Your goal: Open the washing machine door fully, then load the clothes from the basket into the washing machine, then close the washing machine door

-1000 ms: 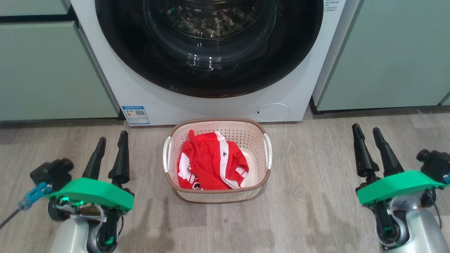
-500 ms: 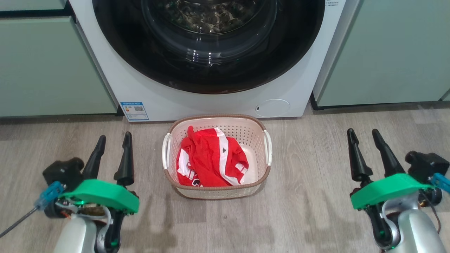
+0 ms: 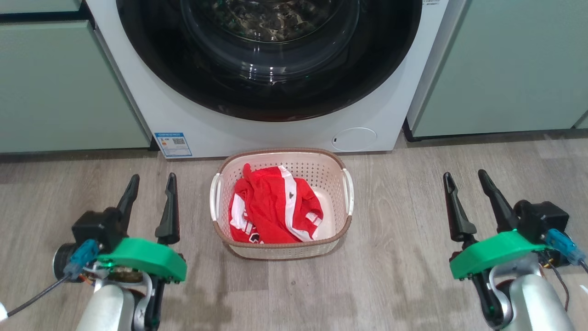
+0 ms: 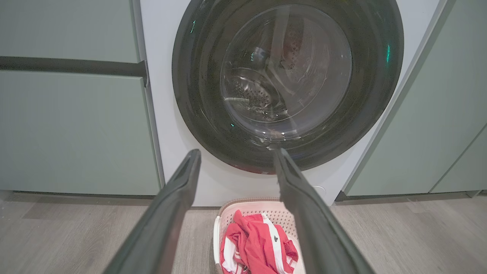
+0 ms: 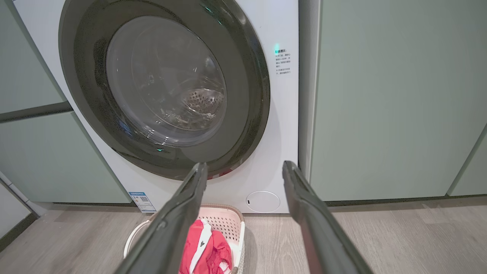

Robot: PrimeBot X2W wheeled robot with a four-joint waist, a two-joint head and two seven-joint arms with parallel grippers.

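Note:
The white washing machine [image 3: 275, 133] stands ahead, its round black-rimmed door [image 3: 271, 87] lying flush against the front. That door [image 4: 285, 83] [image 5: 163, 87] faces both wrist views. On the floor before it sits the cream basket [image 3: 342, 184] holding the red clothes [image 3: 271, 207] with white stripes. My left gripper [image 3: 151, 181] is open, low at the left, well clear of the basket. My right gripper [image 3: 464, 179] hangs open at the right, also apart from the basket. Nothing is between either pair of fingers.
Pale green cabinets [image 3: 59, 87] [image 3: 510, 69] flank the machine on both sides. A blue energy sticker [image 3: 172, 143] and a round service flap [image 3: 354, 139] mark its lower front. Wood-look floor [image 3: 404, 220] spreads around the basket.
Both grippers have drifted slightly inward and turned at the wrist. The picture has shifted a little, so the machine and basket sit slightly higher.

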